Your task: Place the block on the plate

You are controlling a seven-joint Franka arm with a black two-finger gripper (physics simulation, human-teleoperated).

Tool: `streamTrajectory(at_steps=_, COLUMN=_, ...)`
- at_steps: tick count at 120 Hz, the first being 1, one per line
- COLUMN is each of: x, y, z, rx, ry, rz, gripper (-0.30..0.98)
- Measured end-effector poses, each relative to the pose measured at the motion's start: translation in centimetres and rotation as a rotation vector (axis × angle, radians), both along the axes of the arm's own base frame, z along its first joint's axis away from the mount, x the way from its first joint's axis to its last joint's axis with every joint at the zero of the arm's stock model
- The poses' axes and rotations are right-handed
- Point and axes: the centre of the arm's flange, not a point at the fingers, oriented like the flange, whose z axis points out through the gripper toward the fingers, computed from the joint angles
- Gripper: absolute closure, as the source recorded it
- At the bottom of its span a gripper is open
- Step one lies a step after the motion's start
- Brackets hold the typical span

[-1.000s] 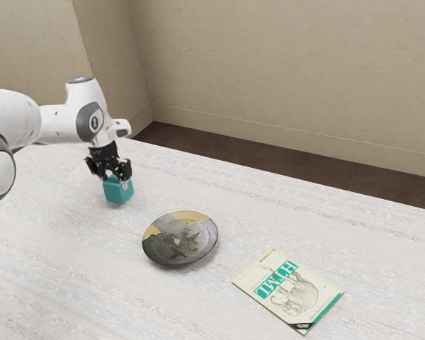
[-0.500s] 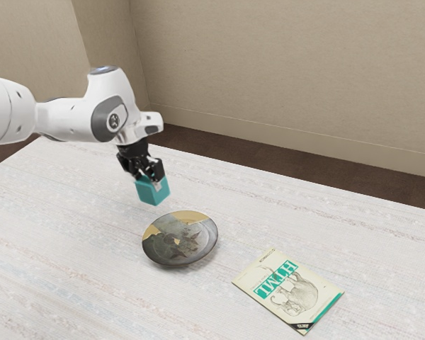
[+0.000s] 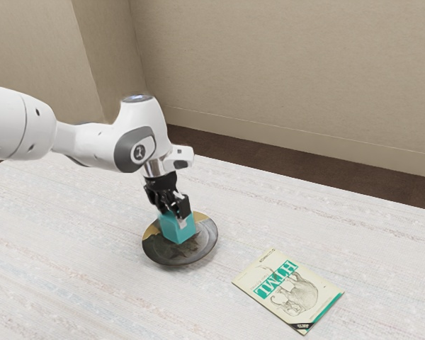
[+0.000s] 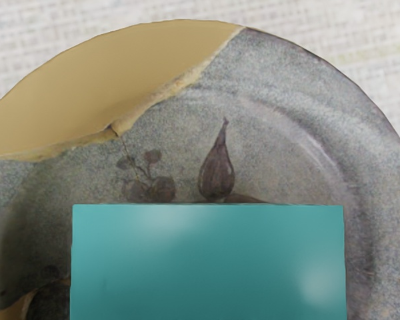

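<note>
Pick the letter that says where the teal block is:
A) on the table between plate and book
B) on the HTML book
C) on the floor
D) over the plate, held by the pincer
D: the pincer grips the teal block within the plate's outline; whether it touches the plate, I cannot tell.

The jaws grip the teal block [image 3: 176,231] over the plate [image 3: 160,251].

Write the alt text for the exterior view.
A robot arm's black gripper holds a teal block over a round, patterned plate on a pale table; whether the block touches the plate is unclear. A cream book marked HTML lies toward the exterior view's right.
</note>
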Motion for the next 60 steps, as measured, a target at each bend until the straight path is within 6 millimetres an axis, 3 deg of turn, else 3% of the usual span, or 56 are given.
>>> streamTrajectory(at_steps=8, x=0.1, y=-0.4, z=-0.5, rx=-0.002, ry=-0.001, rz=-0.004, gripper=0.37)
streamTrajectory(at_steps=37, x=0.2, y=-0.5, z=0.1, rx=-0.009, ry=-0.022, rz=-0.008, gripper=0.14)
streamTrajectory(at_steps=60, x=0.0, y=-1.4, z=4.6, rx=-0.004, ry=-0.079, rz=-0.029, gripper=0.06)
